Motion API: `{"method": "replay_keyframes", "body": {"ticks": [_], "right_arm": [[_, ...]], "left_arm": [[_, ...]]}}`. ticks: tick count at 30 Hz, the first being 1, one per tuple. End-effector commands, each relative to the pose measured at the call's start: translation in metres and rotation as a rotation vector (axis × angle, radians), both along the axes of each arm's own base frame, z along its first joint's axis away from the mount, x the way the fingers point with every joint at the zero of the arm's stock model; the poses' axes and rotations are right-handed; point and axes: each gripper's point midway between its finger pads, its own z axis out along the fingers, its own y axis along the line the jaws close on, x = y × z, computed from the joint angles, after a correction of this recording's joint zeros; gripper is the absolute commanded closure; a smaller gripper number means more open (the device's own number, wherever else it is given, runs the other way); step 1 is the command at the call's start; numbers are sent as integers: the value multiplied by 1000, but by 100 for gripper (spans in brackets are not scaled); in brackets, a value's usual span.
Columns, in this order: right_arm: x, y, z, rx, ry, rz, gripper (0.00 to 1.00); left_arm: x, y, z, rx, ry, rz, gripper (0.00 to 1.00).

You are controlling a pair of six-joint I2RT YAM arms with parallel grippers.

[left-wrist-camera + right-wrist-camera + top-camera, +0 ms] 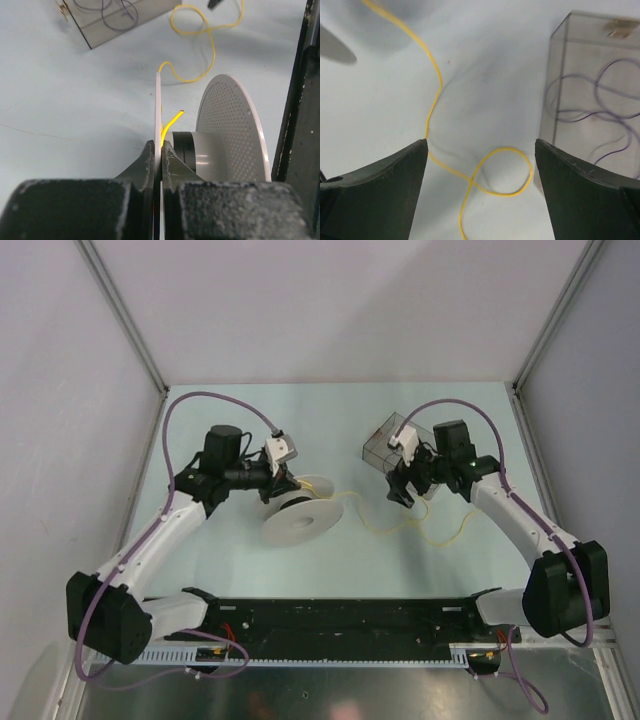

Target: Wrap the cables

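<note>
Left hand (161,147) pinches the white plastic spool (230,125); right hand (480,145) hangs spread over the thin yellow cable (506,148). Winding step, probably; next, clamp that loop.

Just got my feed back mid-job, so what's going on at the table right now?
The left gripper is shut on one flange of the white spool. One end of the yellow cable sits at the hub, which looks mostly bare. The rest lies in loose loops on the table. The right gripper is open above one loop, beside a clear box.
</note>
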Motion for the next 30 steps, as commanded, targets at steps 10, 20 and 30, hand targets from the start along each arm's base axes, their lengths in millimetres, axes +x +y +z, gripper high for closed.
{"method": "replay_keyframes", "body": {"ticks": [10,20,30], "right_arm": [[-65,-11,-93,-196,47,418,18],[-48,-7,-142,-252,57,466,37],[-44,11,-120,-222,-2,415,98]], "left_arm": [[-3,5,50,-85,-99,34,100],[3,16,82,-166,-65,113,100],[32,49,131,-346,94,442,100]]}}
